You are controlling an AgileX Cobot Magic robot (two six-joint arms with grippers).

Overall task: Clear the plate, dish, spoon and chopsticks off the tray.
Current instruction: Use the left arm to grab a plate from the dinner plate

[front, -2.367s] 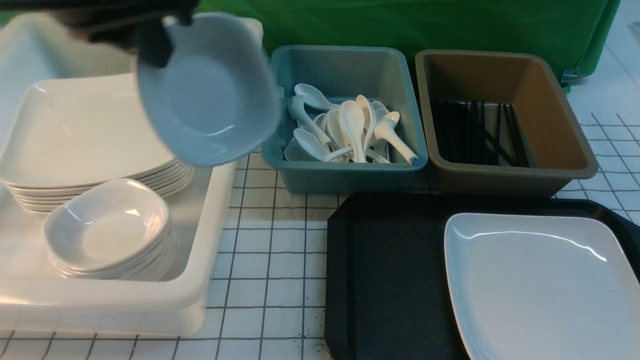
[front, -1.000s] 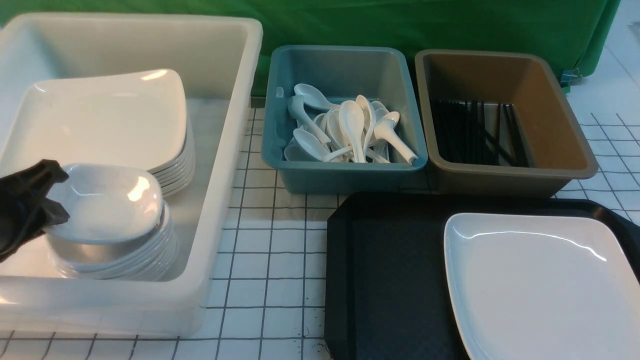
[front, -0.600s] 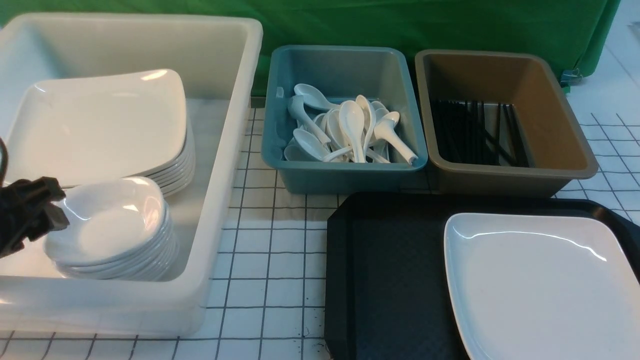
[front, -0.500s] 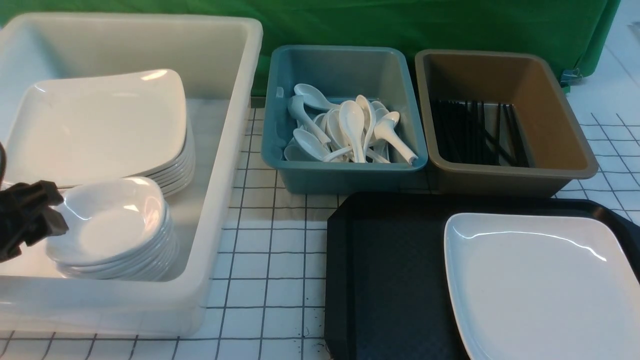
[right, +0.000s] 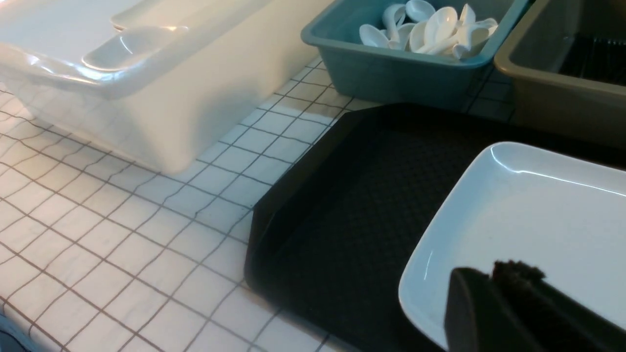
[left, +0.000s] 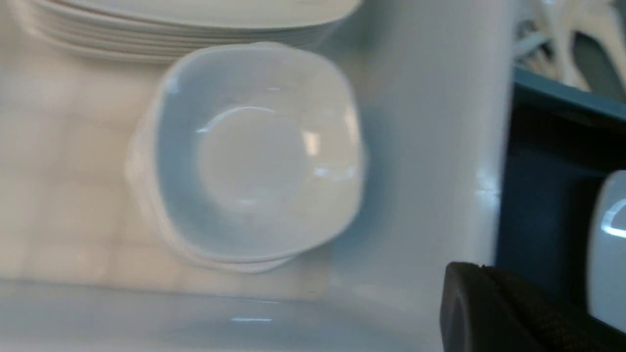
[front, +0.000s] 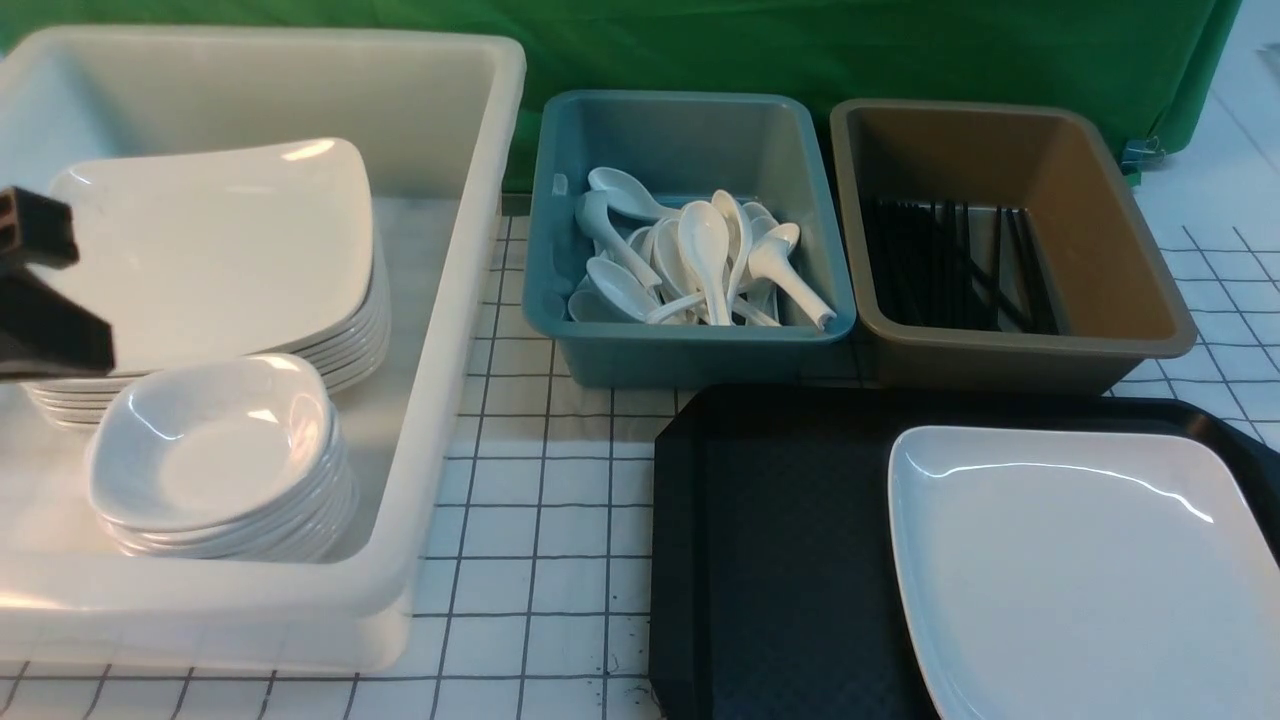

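The plate (front: 1080, 560) lies on the right half of the black tray (front: 770, 520). The tray's left half is bare. The dish (front: 210, 440) sits on top of a stack of like dishes in the white tub (front: 430, 330). My left gripper (front: 60, 320) hangs shut and empty above the tub's left side, just left of and above that stack (left: 254, 151). The right gripper (right: 489, 276) is shut with nothing in it, over the plate's near corner (right: 538, 210). It is out of the front view. Spoons (front: 700, 255) lie in the blue bin and chopsticks (front: 950, 265) in the brown bin.
A stack of large plates (front: 210, 250) fills the back of the tub. The blue bin (front: 700, 350) and the brown bin (front: 1020, 350) stand side by side just behind the tray. A green cloth (front: 800, 50) hangs at the back. Gridded tabletop (front: 540, 520) separates tub and tray.
My left gripper set the dish on the stack, let go, then rose away from it and shut. Plate and tray have not moved.
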